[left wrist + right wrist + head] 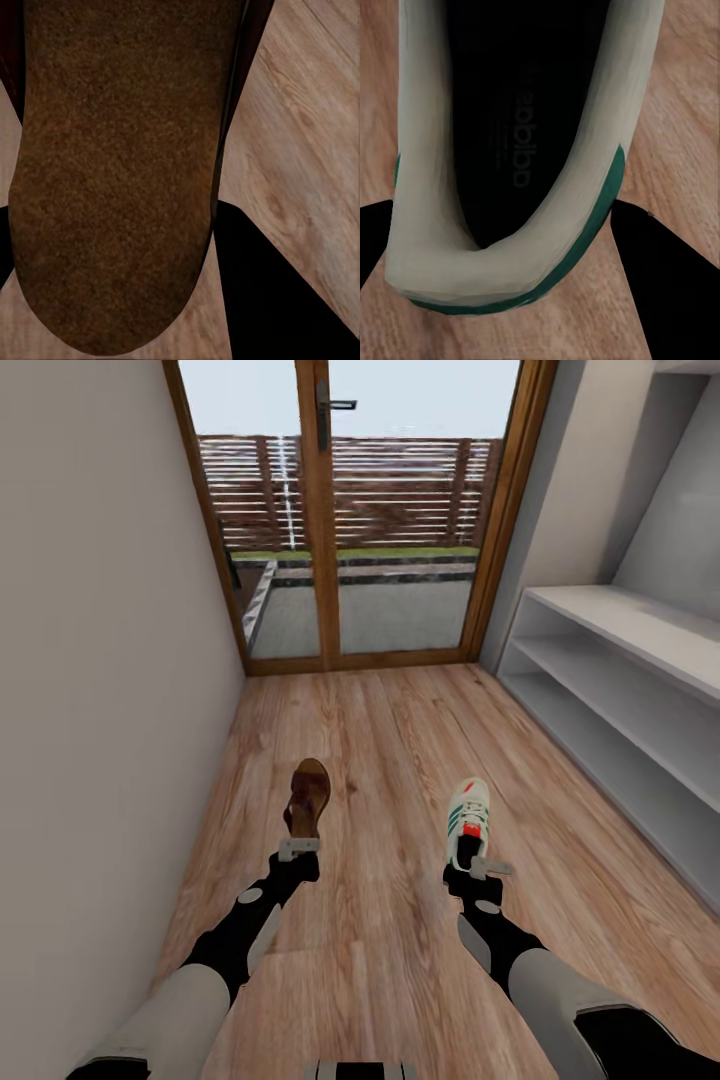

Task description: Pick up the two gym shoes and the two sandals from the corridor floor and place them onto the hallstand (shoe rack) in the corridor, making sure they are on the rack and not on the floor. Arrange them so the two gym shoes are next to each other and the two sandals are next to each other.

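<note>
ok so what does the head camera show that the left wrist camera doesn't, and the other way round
Head view alone: the hallstand along the right wall, the glass door, the gym shoe at the right gripper, and the left gripper at the sandal's heel.

Left wrist view alone: the sandal's grainy brown surface close up, with a dark shape either side of it.

Shared: that sandal and the corridor floor, seen as planks beside it.
</note>
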Robot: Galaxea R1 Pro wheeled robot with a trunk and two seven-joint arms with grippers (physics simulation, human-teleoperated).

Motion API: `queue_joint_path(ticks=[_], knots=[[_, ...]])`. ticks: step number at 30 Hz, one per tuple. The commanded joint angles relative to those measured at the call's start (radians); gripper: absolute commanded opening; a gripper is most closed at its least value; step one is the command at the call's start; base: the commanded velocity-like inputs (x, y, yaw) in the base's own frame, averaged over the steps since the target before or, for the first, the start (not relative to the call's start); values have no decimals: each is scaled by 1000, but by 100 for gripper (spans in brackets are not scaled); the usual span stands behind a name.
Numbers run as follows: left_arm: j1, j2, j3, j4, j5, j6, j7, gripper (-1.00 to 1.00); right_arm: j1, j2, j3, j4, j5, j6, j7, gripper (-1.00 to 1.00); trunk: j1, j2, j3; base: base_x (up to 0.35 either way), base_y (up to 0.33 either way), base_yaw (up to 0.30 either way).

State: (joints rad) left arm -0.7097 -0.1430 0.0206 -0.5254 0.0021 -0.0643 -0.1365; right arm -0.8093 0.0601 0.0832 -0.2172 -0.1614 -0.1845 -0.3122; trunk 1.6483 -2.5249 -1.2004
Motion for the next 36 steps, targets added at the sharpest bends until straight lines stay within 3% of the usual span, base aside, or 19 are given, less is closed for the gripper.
queue_joint_path(ticks=[1,12,36], knots=[[0,0,2,1,-3,-2,-5,-100,-1,0,9,1,-10,-4,-5,-100,0,0,-1,299,0,0],[0,-1,1,1,-4,-3,-6,-100,-1,0,9,0,-10,-4,-5,-100,0,0,2,222,0,-76],[0,-1,1,-1,-4,-4,-6,-100,-1,0,9,1,-10,-4,-5,-100,0,0,23,8,0,-286]])
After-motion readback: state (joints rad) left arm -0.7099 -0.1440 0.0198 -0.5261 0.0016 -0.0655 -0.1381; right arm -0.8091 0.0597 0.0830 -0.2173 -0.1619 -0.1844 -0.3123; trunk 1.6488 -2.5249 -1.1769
